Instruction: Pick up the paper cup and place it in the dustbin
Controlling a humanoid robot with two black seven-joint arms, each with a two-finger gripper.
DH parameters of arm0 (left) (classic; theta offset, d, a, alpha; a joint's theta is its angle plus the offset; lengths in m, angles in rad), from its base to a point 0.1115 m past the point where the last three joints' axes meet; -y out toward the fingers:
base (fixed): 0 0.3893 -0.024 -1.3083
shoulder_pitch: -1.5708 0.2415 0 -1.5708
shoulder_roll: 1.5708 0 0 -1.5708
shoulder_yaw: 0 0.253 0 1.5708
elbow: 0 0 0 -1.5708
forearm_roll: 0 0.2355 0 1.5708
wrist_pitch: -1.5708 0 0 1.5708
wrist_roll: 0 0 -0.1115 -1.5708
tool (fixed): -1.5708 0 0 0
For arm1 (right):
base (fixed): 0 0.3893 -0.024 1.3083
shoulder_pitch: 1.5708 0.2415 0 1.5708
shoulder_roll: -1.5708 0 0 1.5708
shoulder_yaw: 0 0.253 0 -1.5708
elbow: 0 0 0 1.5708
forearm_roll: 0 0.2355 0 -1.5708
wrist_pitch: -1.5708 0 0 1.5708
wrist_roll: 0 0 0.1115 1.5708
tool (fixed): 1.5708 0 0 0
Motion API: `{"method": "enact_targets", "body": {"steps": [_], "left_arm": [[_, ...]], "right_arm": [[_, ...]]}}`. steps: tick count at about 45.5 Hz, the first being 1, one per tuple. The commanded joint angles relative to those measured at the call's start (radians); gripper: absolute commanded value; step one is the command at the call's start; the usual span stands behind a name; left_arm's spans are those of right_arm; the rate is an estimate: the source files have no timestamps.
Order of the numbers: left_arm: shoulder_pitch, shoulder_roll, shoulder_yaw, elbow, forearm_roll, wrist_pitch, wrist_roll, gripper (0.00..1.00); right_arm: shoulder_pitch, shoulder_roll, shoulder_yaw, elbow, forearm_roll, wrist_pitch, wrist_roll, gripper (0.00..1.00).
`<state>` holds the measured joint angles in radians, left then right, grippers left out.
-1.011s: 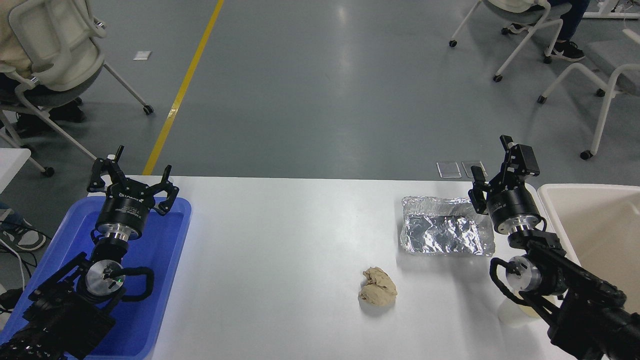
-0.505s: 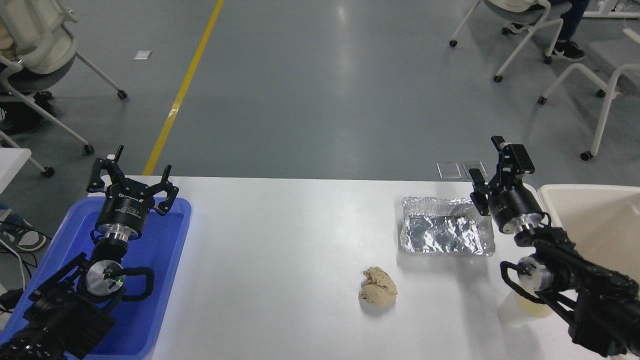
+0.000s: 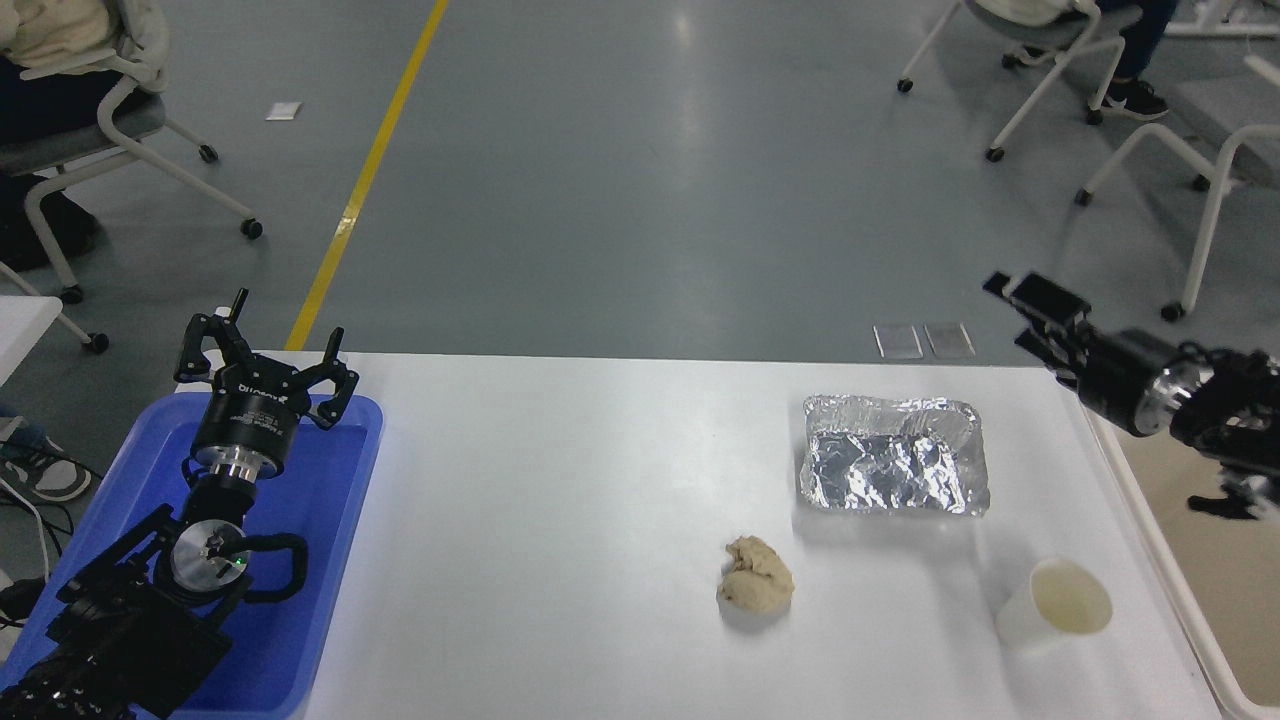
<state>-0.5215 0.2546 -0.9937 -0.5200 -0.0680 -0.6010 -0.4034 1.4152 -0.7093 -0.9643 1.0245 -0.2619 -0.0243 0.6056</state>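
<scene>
The right arm has swung up and away to the right, so the cup (image 3: 1055, 603), hidden under it a second ago, now stands bare on the table (image 3: 560, 480), just beside the bin (image 3: 1215, 600). The right gripper (image 3: 1035, 310) hangs above the bin's far corner, too blurred to tell its fingers. Well left of the cup, the left gripper (image 3: 265, 360) sits parked, fingers spread.
</scene>
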Motion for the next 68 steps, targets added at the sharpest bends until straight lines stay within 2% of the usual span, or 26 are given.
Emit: {"method": "enact_targets", "body": {"steps": [1, 7, 8, 9, 14, 28, 33, 35, 37, 42, 44, 55, 62, 68], "left_arm": [[0.000, 0.000, 0.001, 0.000, 0.000, 0.000, 0.000, 1.00], [0.000, 0.000, 0.001, 0.000, 0.000, 0.000, 0.000, 1.00], [0.000, 0.000, 0.001, 0.000, 0.000, 0.000, 0.000, 1.00], [0.000, 0.000, 0.001, 0.000, 0.000, 0.000, 0.000, 1.00], [0.000, 0.000, 0.001, 0.000, 0.000, 0.000, 0.000, 1.00], [0.000, 0.000, 0.000, 0.000, 0.000, 0.000, 0.000, 1.00], [0.000, 0.000, 0.000, 0.000, 0.000, 0.000, 0.000, 1.00], [0.000, 0.000, 0.000, 0.000, 0.000, 0.000, 0.000, 1.00], [0.000, 0.000, 0.000, 0.000, 0.000, 0.000, 0.000, 1.00], [0.000, 0.000, 0.000, 0.000, 0.000, 0.000, 0.000, 1.00], [0.000, 0.000, 0.000, 0.000, 0.000, 0.000, 0.000, 1.00], [0.000, 0.000, 0.001, 0.000, 0.000, 0.003, 0.000, 1.00], [0.000, 0.000, 0.001, 0.000, 0.000, 0.003, 0.000, 1.00], [0.000, 0.000, 0.001, 0.000, 0.000, 0.004, 0.000, 1.00]], "right_arm": [[0.301, 0.045, -0.470, 0.164, 0.000, 0.153, -0.001, 1.00], [0.427, 0.115, -0.583, 0.250, -0.006, 0.369, -0.006, 1.00], [0.461, 0.132, -0.612, 0.262, -0.008, 0.424, -0.006, 1.00], [0.541, 0.170, -0.666, 0.279, -0.011, 0.560, -0.006, 1.00], [0.660, 0.235, -0.686, 0.287, -0.011, 0.810, -0.006, 1.00], [0.907, 0.402, -0.657, 0.354, -0.011, 0.810, -0.006, 1.00], [0.947, 0.421, -0.639, 0.353, -0.019, 0.810, -0.010, 1.00], [0.961, 0.427, -0.619, 0.353, -0.028, 0.810, -0.033, 1.00], [0.984, 0.433, -0.599, 0.353, -0.045, 0.810, -0.091, 1.00], [0.993, 0.439, -0.561, 0.353, -0.036, 0.810, -0.329, 0.99], [0.992, 0.436, -0.533, 0.353, -0.030, 0.810, -0.381, 1.00], [0.989, 0.439, -0.504, 0.356, -0.066, 0.810, -0.405, 1.00], [0.963, 0.409, -0.491, 0.359, -0.169, 0.810, -0.458, 1.00], [0.921, 0.404, -0.467, 0.380, -0.168, 0.810, -0.458, 1.00]]}}
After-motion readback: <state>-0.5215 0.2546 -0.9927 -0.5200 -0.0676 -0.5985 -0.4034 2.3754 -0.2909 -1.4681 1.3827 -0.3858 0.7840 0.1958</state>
